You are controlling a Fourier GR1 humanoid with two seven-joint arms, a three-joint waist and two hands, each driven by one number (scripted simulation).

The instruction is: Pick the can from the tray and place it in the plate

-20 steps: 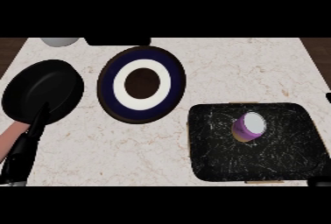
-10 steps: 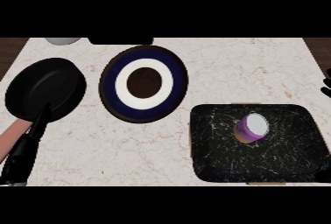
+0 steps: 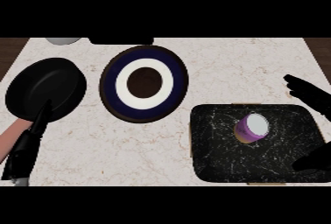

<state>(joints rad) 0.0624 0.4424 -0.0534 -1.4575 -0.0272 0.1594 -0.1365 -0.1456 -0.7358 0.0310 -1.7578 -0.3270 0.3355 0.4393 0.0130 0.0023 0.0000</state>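
The can [image 3: 251,128] sat inside the tray [image 3: 213,162], in its upper middle part, nearer the far edge than the near one; purple body, pale end face. It stood upright; the pale end faced up, with the purple side showing below and to the left.

The tray was black with thin white scratch marks, at the right of the pale marble counter [image 3: 129,148]. The plate [image 3: 145,82] lay just up and left of the tray, close but not touching; dark blue rim, white ring, dark brown centre; nothing on it.

Right hand [image 3: 309,94] came in at the right edge, above the tray's far right corner; black fingers straight and spread, pointing left, gripping nothing; apart from the can. A second dark shape at the tray's lower right corner was probably more of that hand, but too dark to say.

Left hand was visible at the lower left, dark, along the frying pan's handle.

A black frying pan [image 3: 44,89] sat at the left, well apart from the tray, its handle running down toward the lower left corner; a grey round object [image 3: 62,40] was cut off at the top edge.
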